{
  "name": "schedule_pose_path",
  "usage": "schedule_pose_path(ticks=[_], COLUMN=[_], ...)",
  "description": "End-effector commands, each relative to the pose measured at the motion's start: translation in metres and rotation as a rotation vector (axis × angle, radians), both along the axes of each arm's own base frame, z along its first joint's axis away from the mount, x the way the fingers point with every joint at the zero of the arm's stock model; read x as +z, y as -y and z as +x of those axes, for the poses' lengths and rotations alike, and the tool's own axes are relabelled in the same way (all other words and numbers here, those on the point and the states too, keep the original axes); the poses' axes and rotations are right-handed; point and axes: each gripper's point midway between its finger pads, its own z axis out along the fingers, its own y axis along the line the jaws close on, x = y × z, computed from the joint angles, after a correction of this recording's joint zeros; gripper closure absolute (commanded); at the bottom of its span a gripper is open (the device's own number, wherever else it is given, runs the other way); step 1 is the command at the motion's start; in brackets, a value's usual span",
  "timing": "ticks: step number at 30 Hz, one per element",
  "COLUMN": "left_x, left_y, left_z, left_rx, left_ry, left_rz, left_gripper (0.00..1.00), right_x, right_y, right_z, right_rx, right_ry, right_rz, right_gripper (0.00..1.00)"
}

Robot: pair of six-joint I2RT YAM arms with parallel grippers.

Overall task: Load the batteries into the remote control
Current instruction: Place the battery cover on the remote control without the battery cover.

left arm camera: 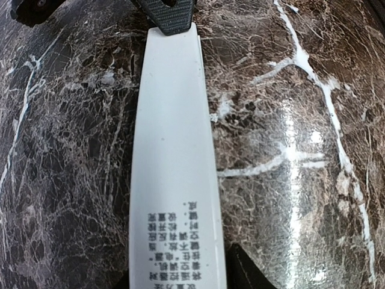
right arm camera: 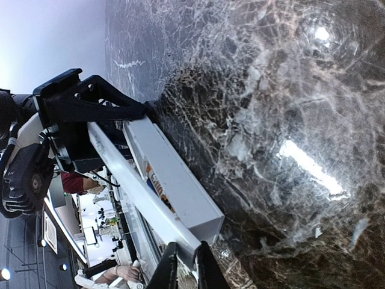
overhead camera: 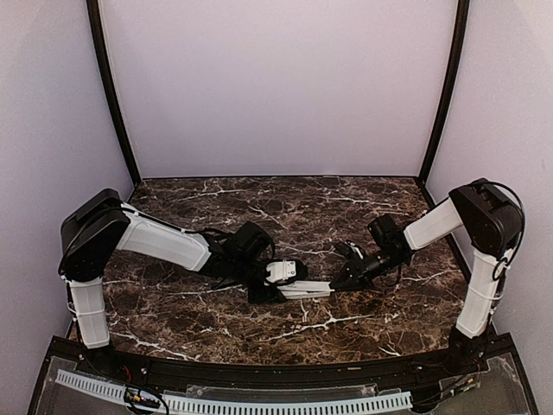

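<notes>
The remote control is a slim white bar hanging between my two grippers at mid table. My left gripper is shut on one end; in the left wrist view the remote control runs up from between its dark fingers, printed text showing. My right gripper is shut on the tip of a thin white cover strip that stands a little apart from the remote's body. In that gap a battery with a blue and orange label shows. The right gripper also appears at the remote's far end.
The brown marble table is walled in white at the back and sides, with black posts at the corners. A white slotted strip runs along the near edge below the arm bases.
</notes>
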Motion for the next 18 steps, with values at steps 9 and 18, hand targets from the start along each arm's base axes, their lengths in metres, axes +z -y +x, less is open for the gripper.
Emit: schedule_pose_path(ticks=[9,18], left_x=[-0.013,-0.012], left_y=[-0.01,-0.009], left_z=[-0.01,-0.009], left_rx=[-0.007,-0.008], left_ry=[-0.051,-0.05], left_rz=[0.066,0.068], left_gripper=[0.59,0.58], right_x=[-0.002,0.012], right_y=[-0.001,-0.003], right_z=[0.005,0.006], right_rx=[-0.01,-0.004], right_ry=[0.026,0.043], right_rz=[-0.02,0.003], right_gripper=[0.83,0.8])
